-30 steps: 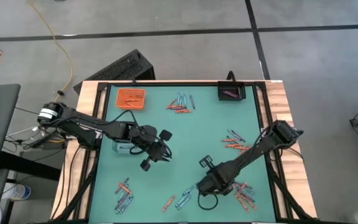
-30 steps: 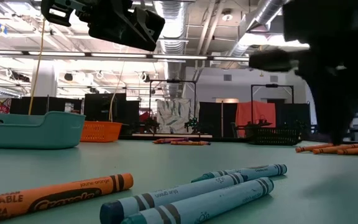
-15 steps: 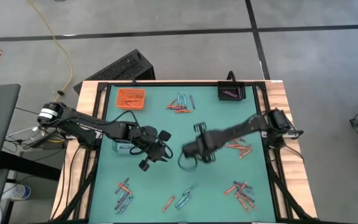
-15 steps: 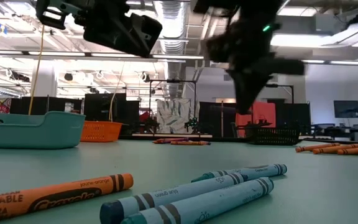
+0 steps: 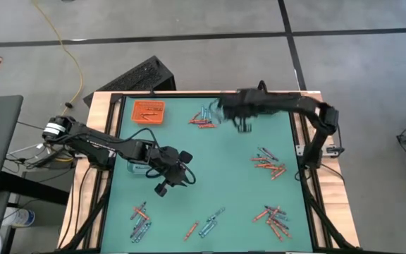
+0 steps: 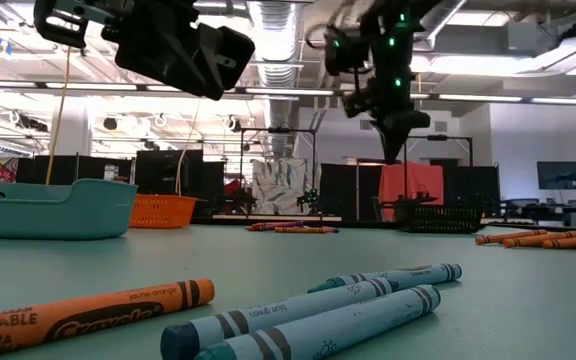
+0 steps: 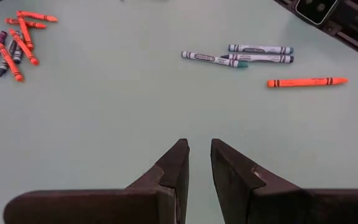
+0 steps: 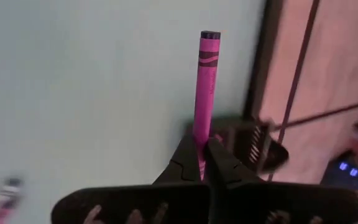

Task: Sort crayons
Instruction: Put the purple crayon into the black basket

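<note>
While a purple crayon (image 8: 204, 87) is clamped in the right pincer (image 8: 199, 152) above the counter's (image 5: 210, 169) far side, the left pincer (image 7: 196, 163) (slightly parted, empty) is held mid-counter.

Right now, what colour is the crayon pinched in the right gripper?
Pink-magenta: the crayon sticks out of the shut right gripper, clearest in the right wrist view.

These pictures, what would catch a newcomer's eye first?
Probably the purple crayon pinched upright in the right end effector, which reaches over the table's far edge by the black tray. Next, crayon clusters scattered across the green mat, with the left end effector hovering empty mid-table.
</note>
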Tool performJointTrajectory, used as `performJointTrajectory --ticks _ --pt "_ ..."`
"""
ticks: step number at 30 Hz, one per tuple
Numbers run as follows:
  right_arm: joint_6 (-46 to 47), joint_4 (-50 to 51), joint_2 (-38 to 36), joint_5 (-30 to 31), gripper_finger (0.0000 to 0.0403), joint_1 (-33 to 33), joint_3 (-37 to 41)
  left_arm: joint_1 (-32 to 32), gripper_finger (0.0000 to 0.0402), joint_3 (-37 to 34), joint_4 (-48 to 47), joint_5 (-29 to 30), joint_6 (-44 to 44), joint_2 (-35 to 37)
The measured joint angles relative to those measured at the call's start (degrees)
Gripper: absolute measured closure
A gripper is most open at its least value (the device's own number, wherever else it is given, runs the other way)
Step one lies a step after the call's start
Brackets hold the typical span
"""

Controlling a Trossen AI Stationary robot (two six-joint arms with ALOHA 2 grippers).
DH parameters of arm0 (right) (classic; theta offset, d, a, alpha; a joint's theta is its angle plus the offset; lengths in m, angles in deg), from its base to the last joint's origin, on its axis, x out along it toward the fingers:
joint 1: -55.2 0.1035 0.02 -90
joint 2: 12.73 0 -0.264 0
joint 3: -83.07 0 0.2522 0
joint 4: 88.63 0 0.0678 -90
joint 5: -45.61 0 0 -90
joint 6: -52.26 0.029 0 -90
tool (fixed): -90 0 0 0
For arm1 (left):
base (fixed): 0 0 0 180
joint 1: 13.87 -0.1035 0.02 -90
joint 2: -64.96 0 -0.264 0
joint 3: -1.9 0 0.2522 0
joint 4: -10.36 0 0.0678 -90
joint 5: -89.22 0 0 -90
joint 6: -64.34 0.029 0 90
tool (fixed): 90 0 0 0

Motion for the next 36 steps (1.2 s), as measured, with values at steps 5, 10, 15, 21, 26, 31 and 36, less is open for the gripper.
performJointTrajectory --ticks 5,10,15,21,26,31,36 --pt "-6.2 -1.0 -0.8 -3.7 0.0403 -11.5 0.0 0.0 0.0344 0.0 0.0 0.0 -0.1 0.0" --pt "-10.5 -1.7 -0.8 -9.3 0.0403 -20.0 0.0 0.0 0.0344 0.0 -0.7 0.0 -1.1 0.0" --pt "-12.1 -2.6 -0.8 -14.8 0.0403 -25.1 0.0 0.0 0.0344 0.0 -1.6 0.0 -1.1 0.0" --pt "-12.1 -4.8 -0.8 -20.5 0.0403 -28.2 2.7 0.0 0.0344 0.0 -1.3 0.0 -0.8 0.0" --pt "-13.1 -7.6 -0.7 -19.8 0.0394 -29.1 7.8 0.0 0.0344 0.0 -1.3 0.0 -1.6 0.0" --pt "-12.3 -9.1 -0.7 -18.3 0.0365 -30.5 10.8 0.0 0.0344 0.0 -1.7 0.0 -3.3 0.0" --pt "-11.1 -9.8 -0.7 -15.2 0.0312 -30.6 11.3 0.5 0.0344 0.0 -2.6 0.0 -6.1 0.0"
